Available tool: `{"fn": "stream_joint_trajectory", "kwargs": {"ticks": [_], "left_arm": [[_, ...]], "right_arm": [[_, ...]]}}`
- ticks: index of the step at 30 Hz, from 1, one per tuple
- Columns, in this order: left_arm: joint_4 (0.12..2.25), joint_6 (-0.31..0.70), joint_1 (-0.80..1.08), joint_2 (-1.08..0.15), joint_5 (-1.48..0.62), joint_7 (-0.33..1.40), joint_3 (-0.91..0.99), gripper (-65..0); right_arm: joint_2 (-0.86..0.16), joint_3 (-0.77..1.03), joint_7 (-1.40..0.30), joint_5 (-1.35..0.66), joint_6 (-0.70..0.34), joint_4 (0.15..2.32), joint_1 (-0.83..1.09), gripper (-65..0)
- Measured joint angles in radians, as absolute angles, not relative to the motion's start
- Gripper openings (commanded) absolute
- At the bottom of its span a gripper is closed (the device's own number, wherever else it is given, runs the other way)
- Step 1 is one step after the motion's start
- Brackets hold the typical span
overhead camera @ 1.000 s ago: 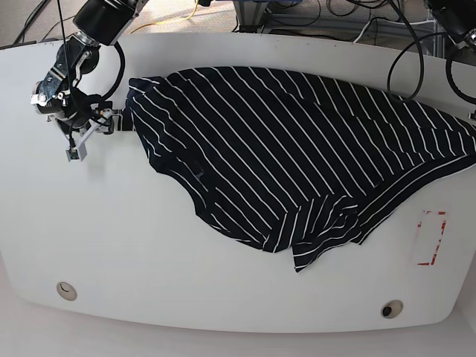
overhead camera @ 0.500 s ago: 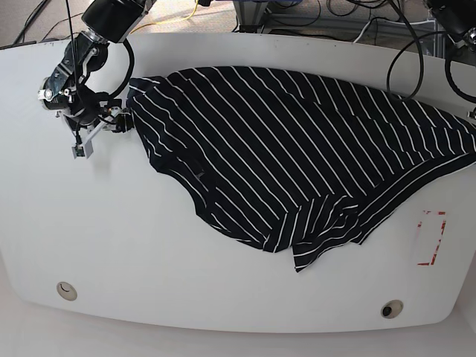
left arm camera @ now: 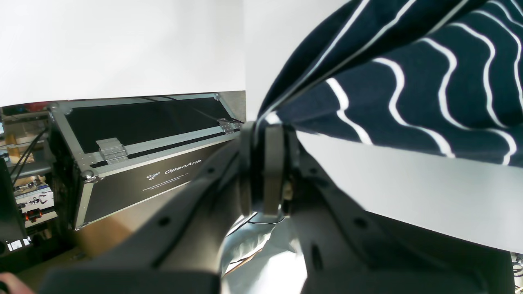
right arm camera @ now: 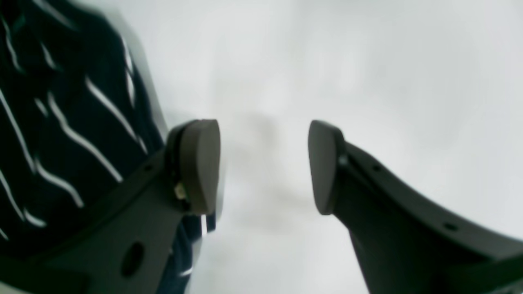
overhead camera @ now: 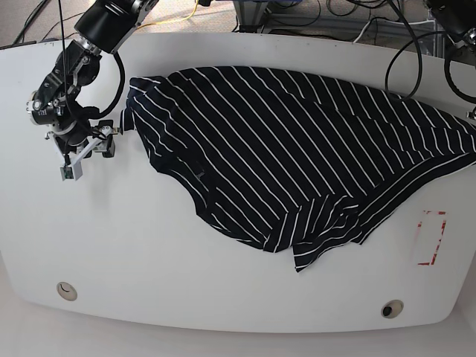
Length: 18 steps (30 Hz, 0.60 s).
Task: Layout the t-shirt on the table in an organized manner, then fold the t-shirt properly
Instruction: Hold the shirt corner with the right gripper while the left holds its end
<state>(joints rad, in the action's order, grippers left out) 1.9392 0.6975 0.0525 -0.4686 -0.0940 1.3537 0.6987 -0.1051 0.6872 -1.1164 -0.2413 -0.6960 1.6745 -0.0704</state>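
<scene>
Shirt point(overhead camera: 297, 156) lies crumpled across the counter point(overhead camera: 149, 253), long axis left–right in base view. My left claw point(left arm camera: 265, 163) is clamped on its hem at the far edge. My right claw point(overhead camera: 100, 137), half-open and empty, sits just beside the opposite end, nearer that corner.

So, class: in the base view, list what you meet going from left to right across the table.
Right end effector → striped t-shirt → red-outlined rectangle mark.
</scene>
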Motion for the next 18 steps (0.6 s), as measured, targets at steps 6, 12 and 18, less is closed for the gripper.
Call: {"fn": "stream_joint_trajectory", "kwargs": {"ticks": [6, 12, 18], "left_arm": [[1.939, 0.698, 0.052, -0.469, -0.088, 1.357, 0.655, -65.0], [1.939, 0.698, 0.05, -0.461, -0.093, 1.348, 0.643, -65.0], [1.939, 0.698, 0.049, -0.447, -0.094, 1.354, 0.644, -65.0]], "right_arm": [[-0.097, 0.607, -1.111, -0.246, -0.699, 1.763, -0.071, -32.2], [-0.071, 0.605, -1.105, -0.256, -0.699, 1.87, -0.049, -32.2], [-0.034, 0.605, -1.114, -0.254, -0.7, 1.88, 0.029, -32.2]]}}
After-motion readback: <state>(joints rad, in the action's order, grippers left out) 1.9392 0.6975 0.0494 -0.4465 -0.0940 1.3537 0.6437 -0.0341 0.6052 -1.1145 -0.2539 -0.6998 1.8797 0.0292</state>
